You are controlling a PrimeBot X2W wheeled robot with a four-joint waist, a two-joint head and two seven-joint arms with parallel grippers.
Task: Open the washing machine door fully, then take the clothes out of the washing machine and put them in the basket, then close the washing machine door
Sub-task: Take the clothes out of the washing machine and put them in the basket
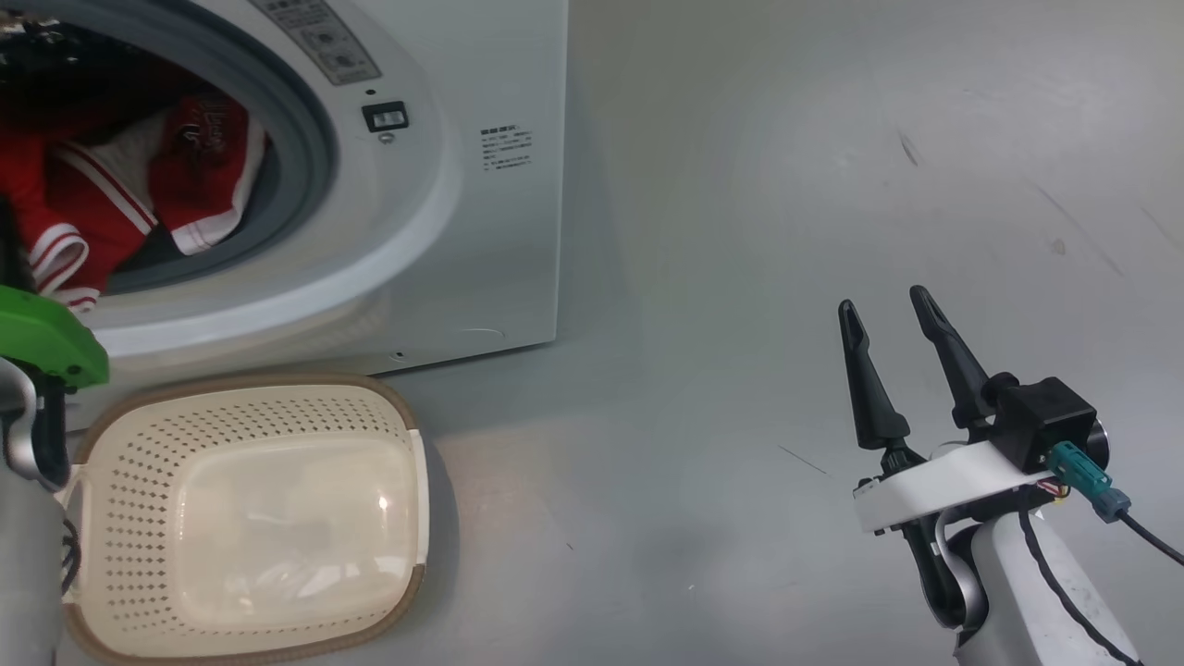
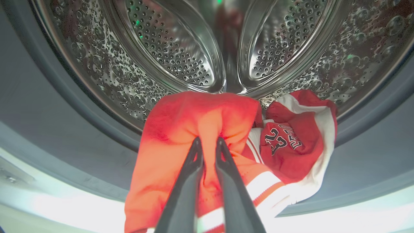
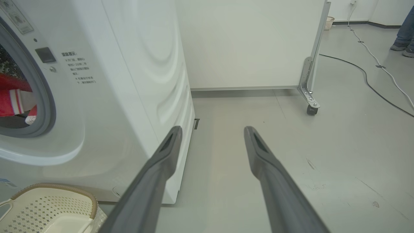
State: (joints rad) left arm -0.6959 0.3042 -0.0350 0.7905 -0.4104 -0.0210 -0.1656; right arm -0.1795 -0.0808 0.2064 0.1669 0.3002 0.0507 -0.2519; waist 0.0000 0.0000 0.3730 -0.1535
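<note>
The white washing machine (image 1: 481, 231) stands with its mouth uncovered; its door is out of view. Red clothes (image 1: 92, 208) with white stripes lie in the steel drum (image 2: 181, 55), reaching over the grey gasket. My left gripper (image 2: 207, 142) is inside the mouth, shut on a fold of a red garment (image 2: 194, 113); beside it lies a red piece with white numbers (image 2: 291, 145). The cream basket (image 1: 139, 444) sits on the floor just below the mouth, nothing in it. My right gripper (image 1: 883, 303) hovers open and holding nothing over the floor to the machine's right.
A white partition panel (image 3: 252, 45) on a caster (image 3: 312, 110) stands behind the machine. Cables (image 3: 372, 81) run across the grey floor at the far right, near a person's feet (image 3: 402, 48). Bare floor lies right of the machine and basket (image 3: 48, 204).
</note>
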